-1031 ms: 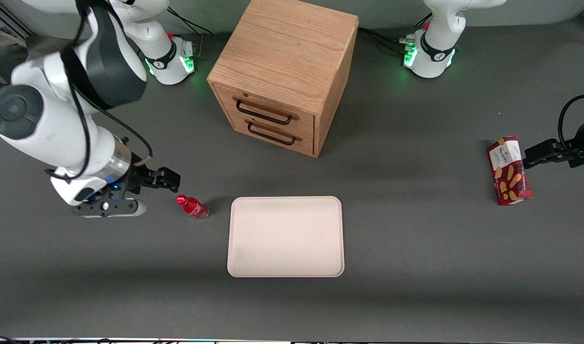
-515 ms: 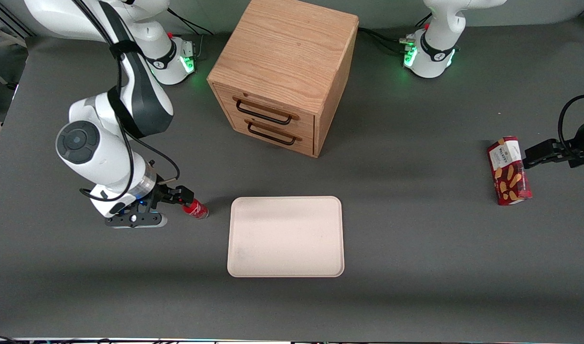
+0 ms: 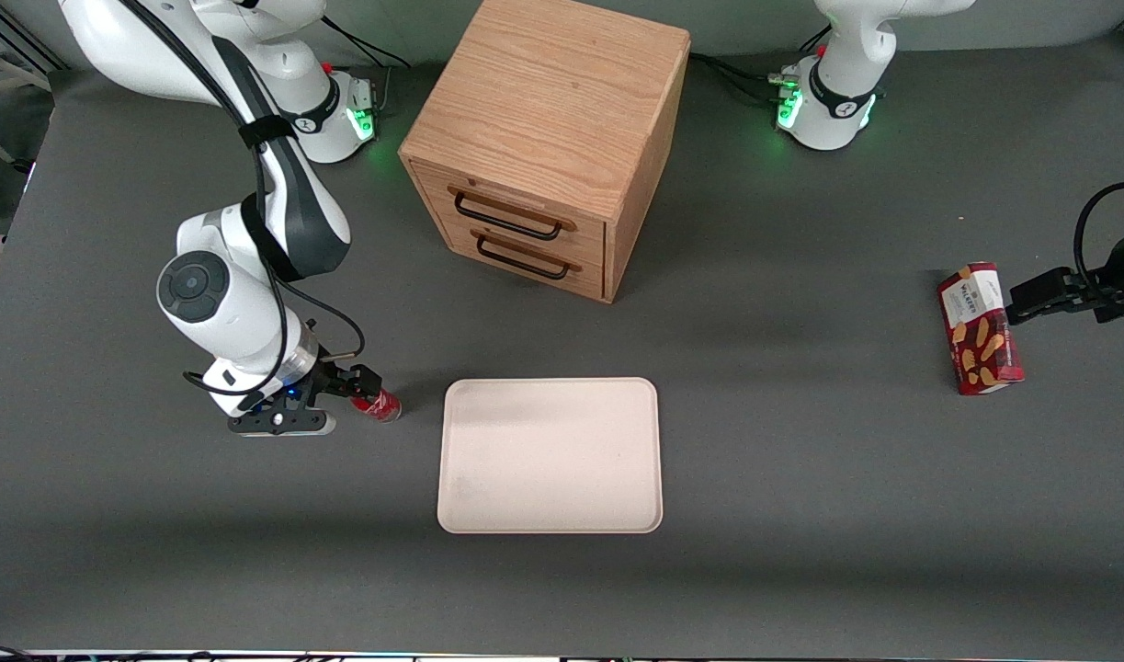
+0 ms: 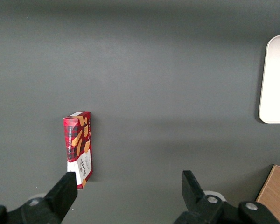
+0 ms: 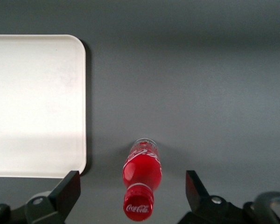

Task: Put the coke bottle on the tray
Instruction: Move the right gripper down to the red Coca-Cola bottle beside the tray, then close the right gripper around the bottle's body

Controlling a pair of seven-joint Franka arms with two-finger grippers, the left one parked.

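Hovering over upright coke bottle (image 5: 141, 184) on bench (image 3: 800, 515) beside tray (image 3: 550, 455): gripper (image 3: 363, 387), fingers (image 5: 70, 189) spread wide, holding nothing.

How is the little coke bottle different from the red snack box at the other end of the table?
The coke bottle is round and shiny with a cap; the snack box is a flat-sided carton printed with biscuits. The bottle stands between the open gripper fingers, beside the tray; the box lies toward the parked arm's end. Both are red and rest on the table.
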